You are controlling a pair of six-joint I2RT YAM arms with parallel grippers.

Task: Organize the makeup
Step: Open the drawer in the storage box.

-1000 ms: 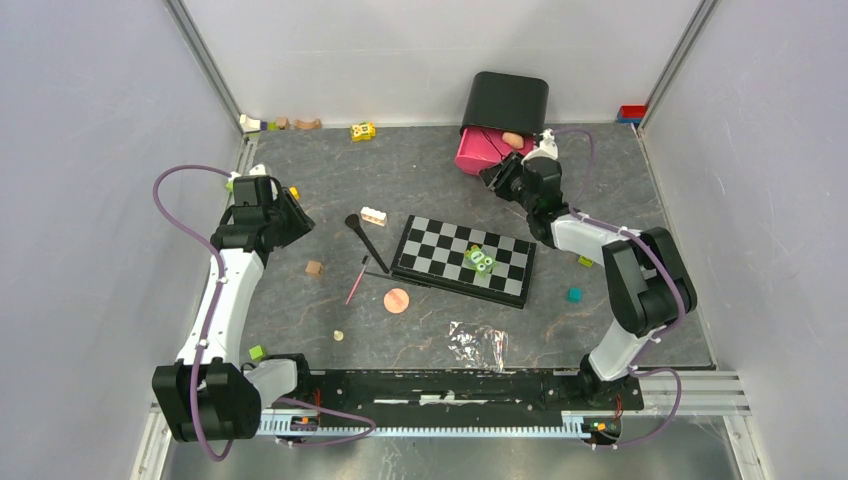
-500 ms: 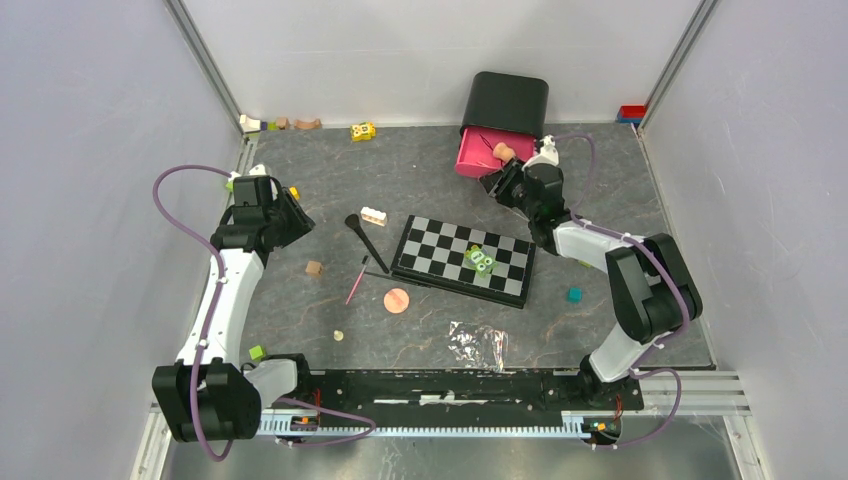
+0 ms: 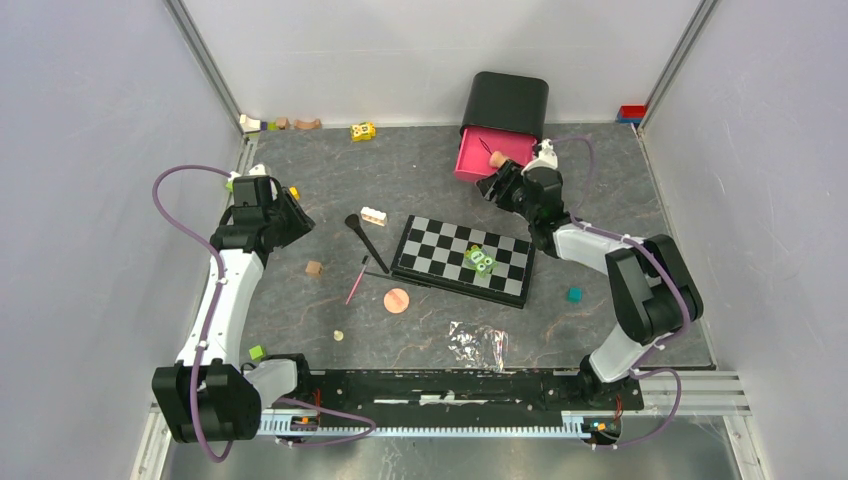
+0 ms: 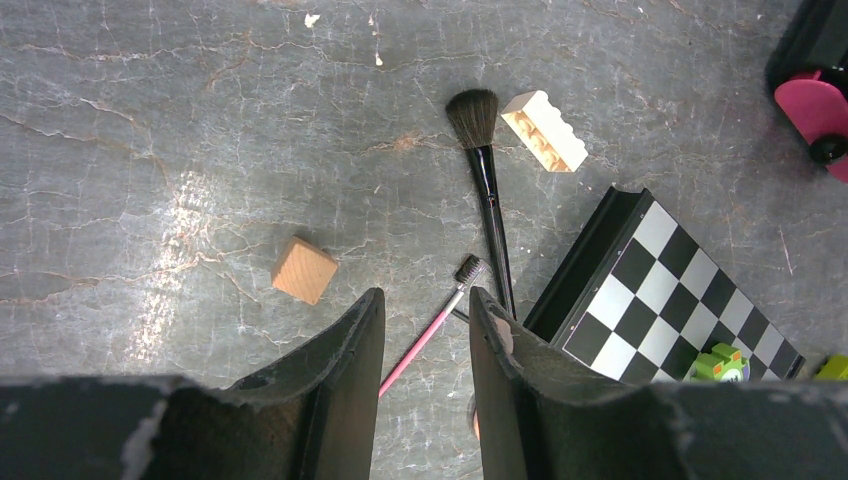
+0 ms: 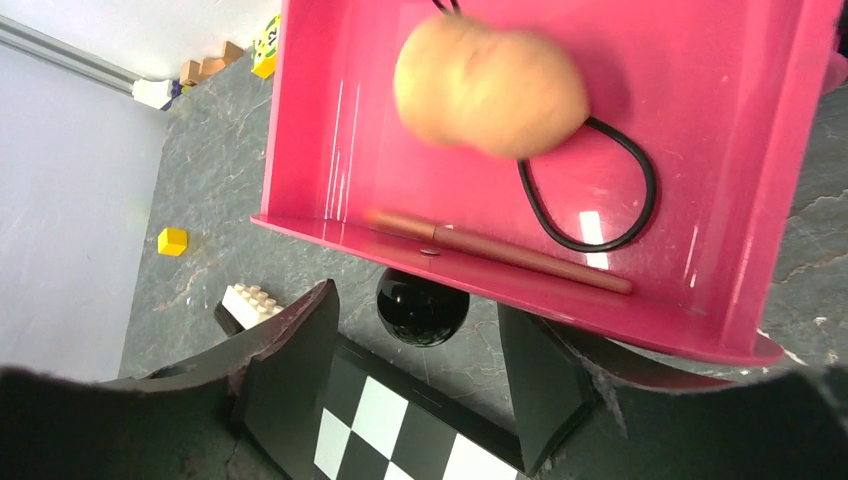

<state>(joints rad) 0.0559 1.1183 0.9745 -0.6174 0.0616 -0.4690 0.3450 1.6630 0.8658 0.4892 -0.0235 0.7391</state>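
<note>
Inspecting the right side, we find the right gripper [image 5: 418, 308] facing the front of the pink drawer [image 5: 330, 120], its jaws spread wide with the drawer's black knob between them. A peach sponge [image 5: 490, 78] sits inside the drawer toward the back. It is egg-shaped, matt and soft-looking, and its outline is blurred, so we cannot tell whether it is at rest. A brown pencil [image 5: 500, 250] lies along the drawer's front wall. We judge the pulling open of the drawer to be at its end.

Outstanding on the table are the black brush [image 4: 490, 210], the pink pencil [image 4: 440, 318] and the round peach puff [image 3: 397, 300], all near the chequered board [image 3: 465, 260]. The left gripper [image 4: 427, 300] hangs to the left of the pink pencil, jaws narrowly parted and empty. The next pick, in our judgement, is a thin item lying flat, which calls for a low, square closure.
</note>
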